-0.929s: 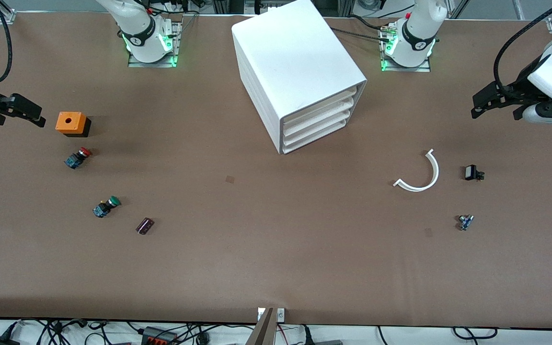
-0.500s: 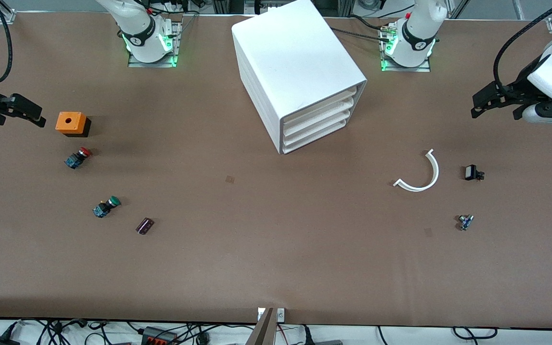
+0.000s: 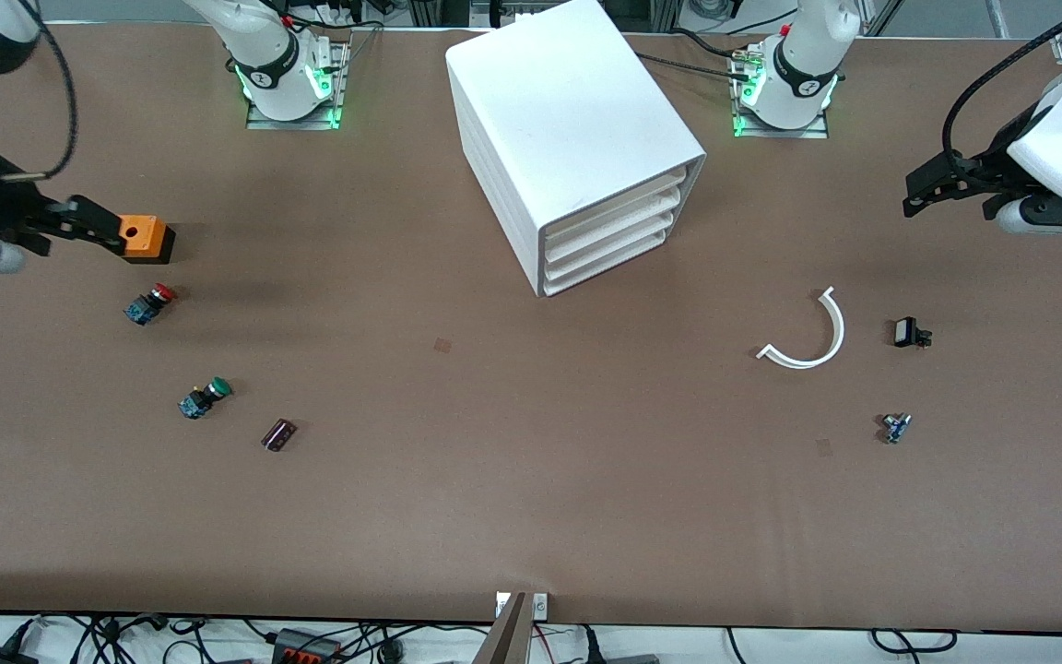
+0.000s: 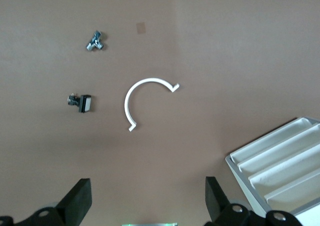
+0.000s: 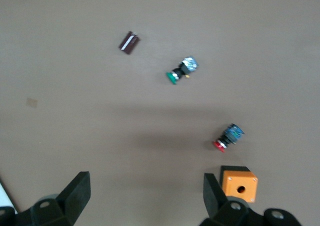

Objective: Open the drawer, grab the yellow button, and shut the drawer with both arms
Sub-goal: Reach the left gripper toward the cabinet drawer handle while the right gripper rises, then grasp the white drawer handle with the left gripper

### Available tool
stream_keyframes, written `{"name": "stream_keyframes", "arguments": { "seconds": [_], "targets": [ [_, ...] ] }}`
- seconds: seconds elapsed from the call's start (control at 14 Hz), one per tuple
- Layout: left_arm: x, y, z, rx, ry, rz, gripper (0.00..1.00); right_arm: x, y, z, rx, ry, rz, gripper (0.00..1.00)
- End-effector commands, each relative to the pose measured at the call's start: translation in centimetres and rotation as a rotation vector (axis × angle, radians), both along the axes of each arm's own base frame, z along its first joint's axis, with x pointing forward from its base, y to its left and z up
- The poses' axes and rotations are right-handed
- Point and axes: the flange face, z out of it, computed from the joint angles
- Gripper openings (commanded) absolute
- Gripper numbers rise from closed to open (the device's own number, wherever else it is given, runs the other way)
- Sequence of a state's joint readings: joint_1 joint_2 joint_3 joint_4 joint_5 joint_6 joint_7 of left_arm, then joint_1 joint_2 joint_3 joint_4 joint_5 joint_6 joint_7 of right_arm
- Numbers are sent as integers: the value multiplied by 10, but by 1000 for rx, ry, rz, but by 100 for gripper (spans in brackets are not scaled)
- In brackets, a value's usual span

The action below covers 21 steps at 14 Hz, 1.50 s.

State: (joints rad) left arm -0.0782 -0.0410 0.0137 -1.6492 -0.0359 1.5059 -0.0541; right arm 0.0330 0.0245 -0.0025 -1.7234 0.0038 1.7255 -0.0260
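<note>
On the matte brown bench [image 3: 513,480], toward the robot bases, stands a glossy white four-drawer cabinet [image 3: 568,129], boxy with rounded edges, turned at an angle. All four shallow tray drawers [image 3: 607,232] are shut, ribbed white fronts stacked flush. Orange-yellow button not visible anywhere; cannot tell which drawer holds it.

Left claw [image 4: 146,206] hangs over bare bench at the left arm's end, black fingers spread wide, nothing between them. In its wrist view: a thin white plastic half-ring [image 4: 145,99] with hooked ends, a small black rectangular part [image 4: 82,104], a tiny blue-grey metal component [image 4: 94,41], and the cabinet corner. The half-ring lies nearer the front camera than the cabinet; the black part sits beside it toward the left arm's end, the metal component nearer the camera still.

Right claw [image 5: 146,198] hangs at the right arm's end, over the orange box's edge, fingers wide apart, empty. Orange square box [image 3: 146,236] has a round hole on top and a dark base. Nearer the camera lie a red-capped pushbutton [image 3: 149,303] and a green-capped pushbutton [image 3: 204,397], both on dark blue bodies, tipped on their sides. Beside the green one is a small dark maroon cylinder [image 3: 278,434] with a pale stripe.

No readable writing on anything.
</note>
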Motion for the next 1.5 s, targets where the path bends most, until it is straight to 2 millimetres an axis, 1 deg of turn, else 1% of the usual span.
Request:
{"name": "stream_keyframes", "arguments": {
  "seconds": [0.0, 0.14, 0.21, 0.29, 0.36, 0.43, 0.5, 0.57, 0.64, 0.79, 0.86, 1.0, 1.07, 1.14, 1.21, 1.36, 1.43],
  "targets": [
    [2, -10, -9, -12, 52, -41, 100, 12, 32, -20, 40, 12, 39, 100],
    [8, -16, -28, -23, 99, -47, 100, 15, 57, -28, 67, 12, 68, 100],
    [7, -23, -35, -23, 134, -63, 100, 15, 74, -31, 66, 17, 96, 100],
    [8, -33, -47, -29, 179, -90, 100, 14, 93, -29, 67, 10, 119, 100],
    [8, -41, -54, -83, 202, -135, 100, 14, 114, -30, 66, 5, 150, 100],
    [11, -49, -66, -169, 227, -194, 100, 16, 133, -26, 66, -19, 181, 100],
    [13, -53, -79, -258, 257, -250, 100, 19, 149, -28, 69, -36, 203, 100],
    [17, -59, -93, -341, 278, -297, 100, 20, 158, -26, 72, -51, 216, 100],
    [20, -65, -107, -431, 294, -336, 100, 21, 168, -34, 74, -43, 227, 100],
    [26, -81, -132, -546, 320, -381, 100, 21, 183, -35, 76, -46, 250, 100],
    [26, -90, -145, -611, 340, -366, 100, 21, 189, -41, 75, -37, 257, 100],
    [26, -106, -178, -787, 386, -345, 100, 26, 190, -47, 78, -50, 254, 100],
    [28, -111, -194, -837, 377, -385, 100, 28, 189, -51, 78, -50, 252, 100],
    [30, -114, -216, -882, 385, -422, 100, 27, 189, -52, 76, -40, 255, 100],
    [30, -119, -232, -961, 381, -440, 100, 27, 187, -52, 74, -39, 260, 100],
    [16, -128, -273, -1147, 386, -411, 100, 27, 188, -51, 74, -40, 260, 100],
    [8, -133, -289, -1228, 377, -392, 97, 27, 188, -51, 73, -42, 267, 100]
  ]
}}
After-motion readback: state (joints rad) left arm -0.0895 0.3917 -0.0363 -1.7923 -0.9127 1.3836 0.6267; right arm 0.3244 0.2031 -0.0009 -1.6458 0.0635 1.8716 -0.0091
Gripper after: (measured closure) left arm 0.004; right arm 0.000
